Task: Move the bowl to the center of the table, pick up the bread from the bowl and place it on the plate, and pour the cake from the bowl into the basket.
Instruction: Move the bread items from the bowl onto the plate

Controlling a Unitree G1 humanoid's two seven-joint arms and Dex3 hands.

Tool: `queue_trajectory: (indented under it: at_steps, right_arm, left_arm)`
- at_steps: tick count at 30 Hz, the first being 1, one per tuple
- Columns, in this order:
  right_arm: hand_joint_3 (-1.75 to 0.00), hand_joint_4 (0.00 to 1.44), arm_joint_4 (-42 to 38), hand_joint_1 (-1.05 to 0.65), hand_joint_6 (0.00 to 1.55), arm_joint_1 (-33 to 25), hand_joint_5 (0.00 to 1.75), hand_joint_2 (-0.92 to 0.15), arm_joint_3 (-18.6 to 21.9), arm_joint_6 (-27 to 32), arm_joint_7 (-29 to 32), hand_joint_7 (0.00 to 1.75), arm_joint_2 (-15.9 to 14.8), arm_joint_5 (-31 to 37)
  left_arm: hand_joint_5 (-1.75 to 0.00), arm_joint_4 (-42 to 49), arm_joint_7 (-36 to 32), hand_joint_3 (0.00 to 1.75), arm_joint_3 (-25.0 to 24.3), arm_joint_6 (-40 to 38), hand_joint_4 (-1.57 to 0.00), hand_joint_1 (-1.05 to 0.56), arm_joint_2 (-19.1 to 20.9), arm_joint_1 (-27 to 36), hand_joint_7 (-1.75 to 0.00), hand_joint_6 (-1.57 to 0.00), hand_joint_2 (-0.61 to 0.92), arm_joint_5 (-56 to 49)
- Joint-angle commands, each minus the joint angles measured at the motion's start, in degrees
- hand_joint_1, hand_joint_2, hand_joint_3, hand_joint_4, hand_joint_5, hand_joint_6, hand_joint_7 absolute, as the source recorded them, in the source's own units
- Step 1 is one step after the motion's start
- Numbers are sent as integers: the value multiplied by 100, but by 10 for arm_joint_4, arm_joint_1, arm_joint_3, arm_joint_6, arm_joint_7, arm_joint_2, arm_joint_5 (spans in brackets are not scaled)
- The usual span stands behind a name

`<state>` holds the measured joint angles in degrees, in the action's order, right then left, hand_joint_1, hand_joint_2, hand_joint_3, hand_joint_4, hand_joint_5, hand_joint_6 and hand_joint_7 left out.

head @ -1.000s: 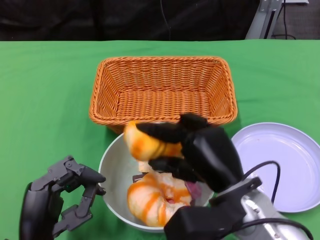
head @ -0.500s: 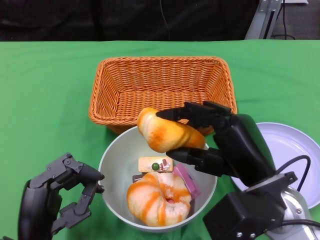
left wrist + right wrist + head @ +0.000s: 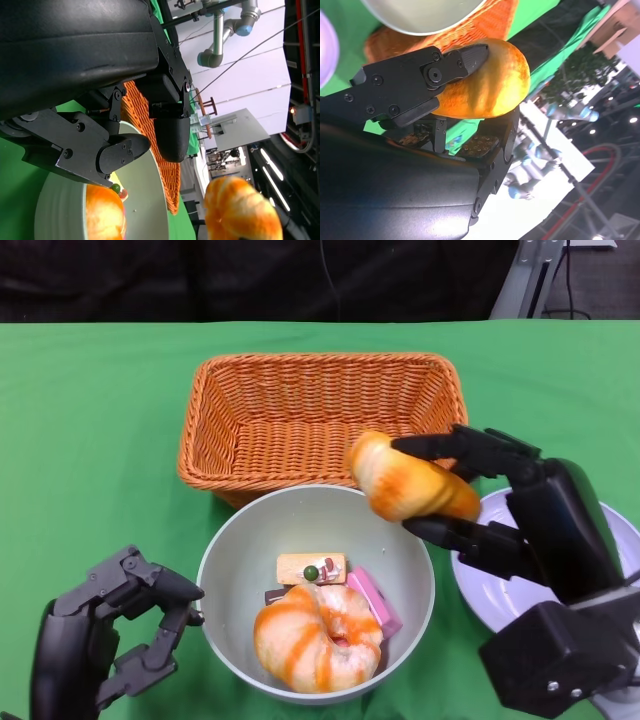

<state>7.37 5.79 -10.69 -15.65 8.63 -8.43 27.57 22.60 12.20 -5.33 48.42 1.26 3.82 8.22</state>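
On the surface [image 3: 90,440], a basket [image 3: 322,410] sits at upper centre of the frame, a bowl [image 3: 230,560] directly below it at lower centre and a plate [image 3: 600,530] at right. Bread [image 3: 320,640] and cake [image 3: 311,568] lie in the bowl; another bread piece [image 3: 410,490] hangs between bowl and plate.

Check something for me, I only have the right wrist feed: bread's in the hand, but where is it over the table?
Observer: The bread in the right hand is above the gap between bowl and plate, near the basket corner.
Operator: Anything left in the bowl?
Observer: Yes, a second bread with orange stripes, plus small cake pieces.
Operator: Left hand doing anything?
Observer: The left hand holds nothing, fingers closed, just beside the bowl.
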Motion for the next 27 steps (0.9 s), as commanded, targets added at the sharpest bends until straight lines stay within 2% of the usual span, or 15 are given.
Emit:
queue_trajectory:
  at_steps: [1,3,5,7,10,13,20,27]
  right_arm:
    - [-1,69,10,-21,84,-14,140,-91,28,-4,3,75,-15,-10]
    - [-1,70,12,-22,84,-21,140,-91,40,-4,-2,74,-17,-19]
    - [-1,69,5,-21,83,-27,150,-91,52,-15,-4,75,-22,-35]
    - [0,68,-3,-20,84,-33,153,-91,61,-24,0,77,-28,-37]
    - [0,70,-14,-22,84,-39,147,-91,71,-37,4,79,-36,-32]
    - [0,74,-51,-21,85,-37,145,-90,82,-84,24,81,-47,-30]
    - [0,77,-190,-13,88,-10,141,-86,104,-194,113,79,-74,4]
    - [0,79,-285,-11,92,14,138,-83,99,-243,192,75,-98,59]
  left_arm:
    - [-140,2,16,79,-4,-6,-74,-3,11,4,-115,-77,71,20]
    - [-140,1,18,78,-5,-8,-74,-4,12,5,-114,-77,71,24]
    - [-141,-2,15,76,-8,-10,-73,-4,13,7,-114,-77,72,20]
    - [-141,-3,15,75,-9,-9,-73,-4,14,7,-114,-77,73,21]
    - [-144,-2,14,74,-11,-7,-73,-5,14,7,-116,-77,73,21]
    - [-145,4,10,73,-14,3,-73,-4,15,4,-118,-76,73,12]
    - [-148,1,18,66,-17,-6,-72,-5,14,5,-119,-76,76,22]
    - [-149,5,21,72,-18,-2,-71,-4,14,4,-118,-76,74,24]
